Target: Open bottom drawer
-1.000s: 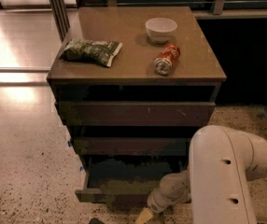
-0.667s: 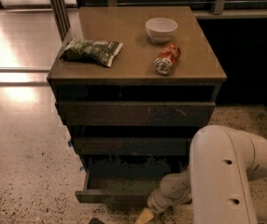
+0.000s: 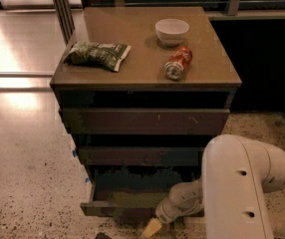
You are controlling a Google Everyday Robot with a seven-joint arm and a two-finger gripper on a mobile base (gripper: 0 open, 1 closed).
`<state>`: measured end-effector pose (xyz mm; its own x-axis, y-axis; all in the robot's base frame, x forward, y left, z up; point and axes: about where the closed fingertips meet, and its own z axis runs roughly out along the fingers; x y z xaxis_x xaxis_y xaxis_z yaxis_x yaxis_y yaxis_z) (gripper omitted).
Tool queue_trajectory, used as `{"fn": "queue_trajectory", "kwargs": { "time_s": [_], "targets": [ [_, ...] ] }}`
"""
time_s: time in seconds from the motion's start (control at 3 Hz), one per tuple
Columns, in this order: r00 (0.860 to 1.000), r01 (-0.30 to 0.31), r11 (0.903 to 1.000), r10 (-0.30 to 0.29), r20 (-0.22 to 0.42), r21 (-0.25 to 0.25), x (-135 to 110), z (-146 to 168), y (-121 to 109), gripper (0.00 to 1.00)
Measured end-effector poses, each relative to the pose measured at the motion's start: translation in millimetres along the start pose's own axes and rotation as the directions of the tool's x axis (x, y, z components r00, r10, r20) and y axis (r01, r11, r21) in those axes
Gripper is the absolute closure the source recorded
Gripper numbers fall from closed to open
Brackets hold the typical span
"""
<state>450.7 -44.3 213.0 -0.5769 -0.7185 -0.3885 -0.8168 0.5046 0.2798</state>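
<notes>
My tool (image 3: 152,228) sits at the front of the pulled-out bottom drawer (image 3: 127,201); I cannot tell its grip state.

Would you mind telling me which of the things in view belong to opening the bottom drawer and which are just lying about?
Belongs to the job: bottom drawer, standing partly pulled out; end effector, low at that drawer's front edge.

Just lying about: white bowl, red can on its side, green snack bag, all on the cabinet top.
</notes>
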Motion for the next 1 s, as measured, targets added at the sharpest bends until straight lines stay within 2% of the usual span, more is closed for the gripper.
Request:
{"fn": "queue_trajectory", "kwargs": {
  "time_s": [0.33, 0.67, 1.0],
  "targets": [
    [1.000, -0.016, 0.9994, 0.015, -0.015, -0.031, 0.1, 21.1, -4.2, 0.00],
    [1.000, -0.016, 0.9994, 0.015, -0.015, -0.031, 0.1, 21.1, -4.0, 0.00],
    [0.999, 0.018, 0.9976, -0.021, -0.048, -0.067, 48.1, 3.6, 50.1, 0.00]
  ]
}}
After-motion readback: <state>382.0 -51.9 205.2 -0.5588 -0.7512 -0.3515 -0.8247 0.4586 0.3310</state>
